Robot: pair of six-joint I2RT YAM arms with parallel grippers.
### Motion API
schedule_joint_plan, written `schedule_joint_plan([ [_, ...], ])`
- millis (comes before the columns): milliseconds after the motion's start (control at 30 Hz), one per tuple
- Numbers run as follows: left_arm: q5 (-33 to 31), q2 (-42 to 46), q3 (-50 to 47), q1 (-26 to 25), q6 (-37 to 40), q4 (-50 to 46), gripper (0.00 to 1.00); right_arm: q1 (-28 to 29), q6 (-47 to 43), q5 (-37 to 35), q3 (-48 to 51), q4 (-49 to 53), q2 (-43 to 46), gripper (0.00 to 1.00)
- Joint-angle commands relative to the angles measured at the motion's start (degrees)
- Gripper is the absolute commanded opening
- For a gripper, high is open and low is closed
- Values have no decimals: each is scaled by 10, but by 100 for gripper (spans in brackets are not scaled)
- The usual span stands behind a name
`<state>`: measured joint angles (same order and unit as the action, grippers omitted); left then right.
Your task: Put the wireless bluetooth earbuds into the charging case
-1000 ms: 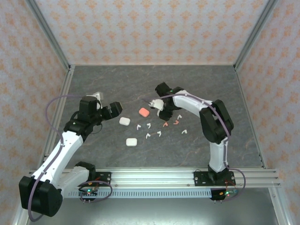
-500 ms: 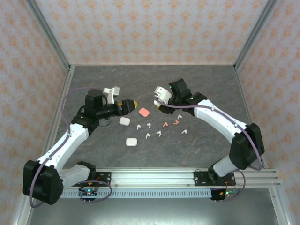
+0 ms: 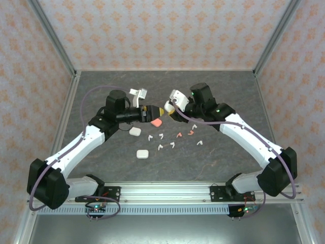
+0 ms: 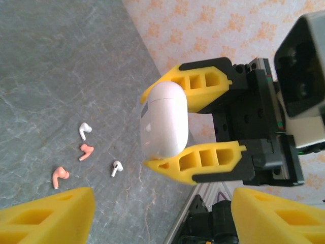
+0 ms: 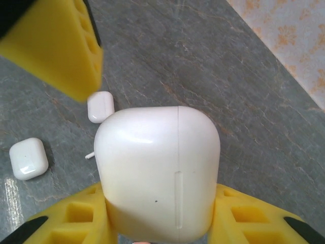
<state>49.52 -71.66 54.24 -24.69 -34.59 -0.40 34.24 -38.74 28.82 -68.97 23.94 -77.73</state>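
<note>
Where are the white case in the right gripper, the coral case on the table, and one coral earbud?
held white case (image 5: 157, 173): right wrist view, middle of its front face.
coral case (image 3: 157, 123): top view, middle of its upper face.
coral earbud (image 4: 61, 174): left wrist view, its rounded head.

The left arm and the right arm share one build: glossy white shell links joined by black joint housings, with a thin purple cable looping loosely beside each. Their fingers are bright yellow plastic wedges pierced by rectangular cut-outs (a hollow, ribbed look), fixed to black mounts, and a pale camera block rides at each wrist.
</note>
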Motion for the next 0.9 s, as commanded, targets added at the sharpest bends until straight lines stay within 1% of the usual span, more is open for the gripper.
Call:
schedule_joint_plan([
  [0, -15, -23, 34, -23, -1, 19, 66, 6, 8, 23, 4, -14, 11, 38],
  [167, -31, -40, 47, -36, -4, 25, 58, 7, 9, 27, 5, -13, 12, 38],
  [400, -42, -51, 47, -36, -5, 24, 46, 7, 9, 36, 8, -13, 11, 38],
  [500, -46, -52, 47, -37, -8, 29, 46, 7, 7, 38, 7, -9, 8, 38],
  [700, -72, -57, 51, -36, -8, 25, 45, 7, 7, 40, 5, -3, 1, 39],
  [867, -67, -63, 52, -39, -7, 27, 38, 7, 13, 47, 3, -3, -6, 39],
])
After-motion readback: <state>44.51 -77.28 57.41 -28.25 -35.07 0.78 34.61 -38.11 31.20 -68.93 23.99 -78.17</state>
